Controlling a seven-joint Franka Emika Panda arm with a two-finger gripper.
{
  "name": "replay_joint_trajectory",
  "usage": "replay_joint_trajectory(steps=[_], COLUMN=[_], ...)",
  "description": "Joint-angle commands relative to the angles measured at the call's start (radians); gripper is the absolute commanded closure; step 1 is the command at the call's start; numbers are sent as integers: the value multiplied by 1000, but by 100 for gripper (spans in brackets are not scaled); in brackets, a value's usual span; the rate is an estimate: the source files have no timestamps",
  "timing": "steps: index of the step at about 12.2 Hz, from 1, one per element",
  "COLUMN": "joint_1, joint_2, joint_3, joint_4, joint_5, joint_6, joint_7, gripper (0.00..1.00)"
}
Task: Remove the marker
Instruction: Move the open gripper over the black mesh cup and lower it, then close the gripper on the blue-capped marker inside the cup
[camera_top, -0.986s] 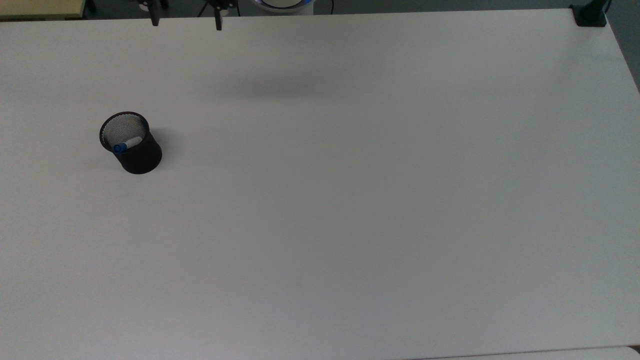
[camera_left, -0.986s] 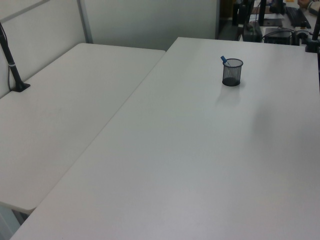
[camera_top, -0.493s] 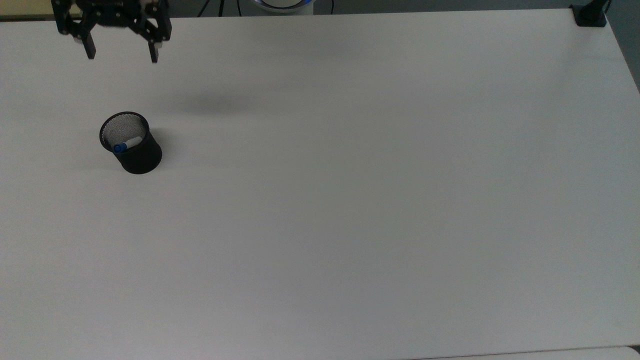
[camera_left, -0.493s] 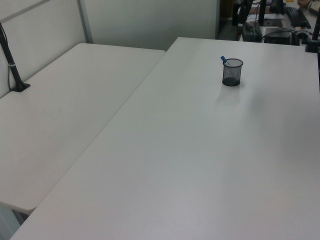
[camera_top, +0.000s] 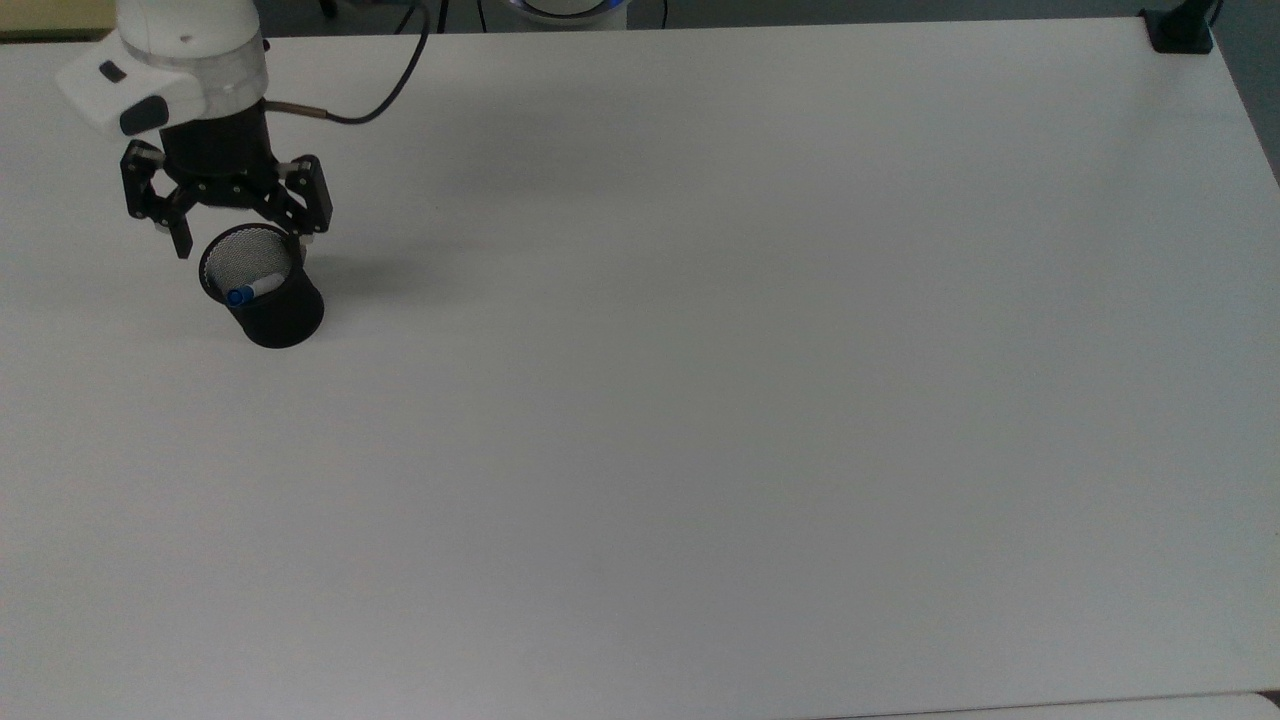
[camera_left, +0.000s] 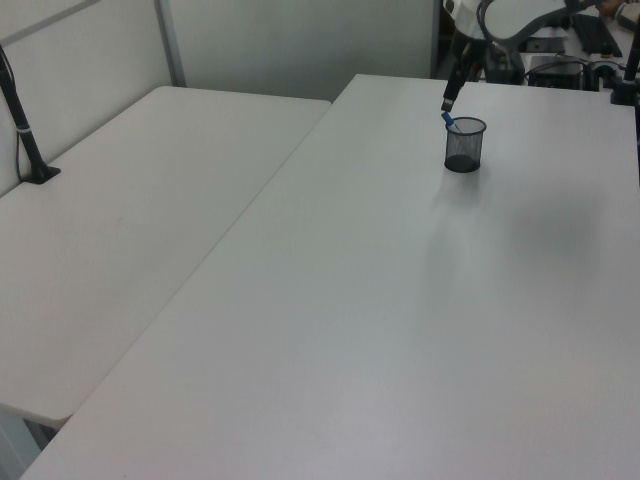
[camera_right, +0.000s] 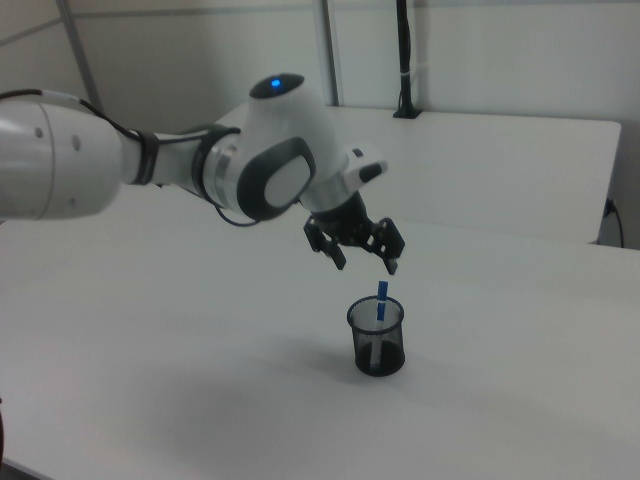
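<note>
The marker (camera_top: 252, 290) stands tilted inside a black mesh cup (camera_top: 272, 308) on the white table, blue cap (camera_right: 382, 292) poking above the rim. The same cup (camera_left: 464, 147) and cup (camera_right: 377, 338) appear in the left and right views. My gripper (camera_top: 240, 245) hangs open just above the cup's rim, fingers spread wide and holding nothing. In the right view the gripper (camera_right: 366, 264) sits slightly above and left of the blue cap. In the left view one finger (camera_left: 450, 92) hangs just above the marker (camera_left: 450, 121).
The white table (camera_top: 700, 400) stretches wide to the top view's right. A black clamp (camera_top: 1180, 30) grips its far right corner. A second white table (camera_left: 130, 220) adjoins at the left view's left, with a black post (camera_left: 25, 140) on it.
The arm has swung in from the top view's upper left and come down, so the open gripper now hangs right over the cup. Cup and marker have not moved.
</note>
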Motion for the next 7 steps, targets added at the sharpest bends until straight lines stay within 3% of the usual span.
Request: replay_joint_trajectory(steps=[1, 3, 4, 6, 7], joint_1=[-15, -24, -25, -27, -27], joint_2=[35, 52, 60, 67, 66], joint_3=[0, 0, 0, 0, 0], joint_4=[-25, -26, -26, -23, -22], joint_5=[12, 12, 14, 20, 20], joint_6=[88, 110, 119, 122, 122], joint_7=[20, 21, 21, 23, 24], gripper=[7, 28, 45, 92, 100])
